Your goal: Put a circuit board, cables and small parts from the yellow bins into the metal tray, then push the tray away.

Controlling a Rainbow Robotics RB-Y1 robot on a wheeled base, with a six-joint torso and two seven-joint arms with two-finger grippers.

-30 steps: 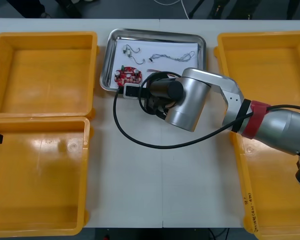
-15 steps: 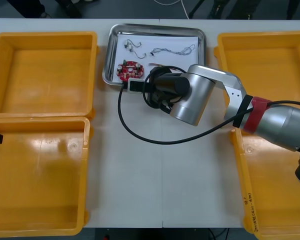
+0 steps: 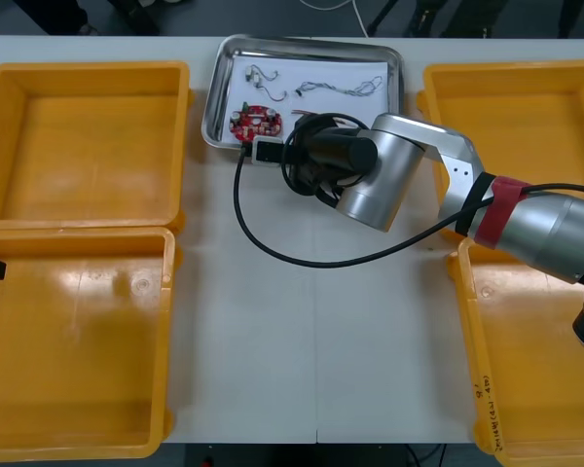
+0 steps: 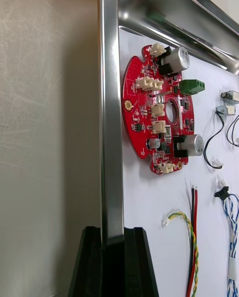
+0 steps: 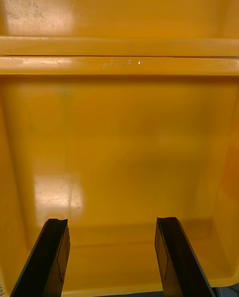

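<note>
Metal tray: it lay on the worktop, white inside, with a shiny rim.
Right end effector: you had it at the tray's near rim, close to the middle of it. Its black fingers were closed on this rim, one outside the tray and one inside.
Right arm: it reached to the tray from the robot's right side.
Circuit board: round and red, it lay flat inside the tray, just beside the gripped rim and apart from the fingers.
Red and yellow cable: inside the tray, near the board, on the side away from the rim.
Blue and white twisted cable: inside the tray, just past the red and yellow cable.
Black cable: inside the tray, past the board, joined to small metal parts.
Yellow bins: two stood at each side of the tray.
Left end effector: well apart from the tray, on its left side, over the near left bin. Its fingers stood wide apart and held nothing.
</note>
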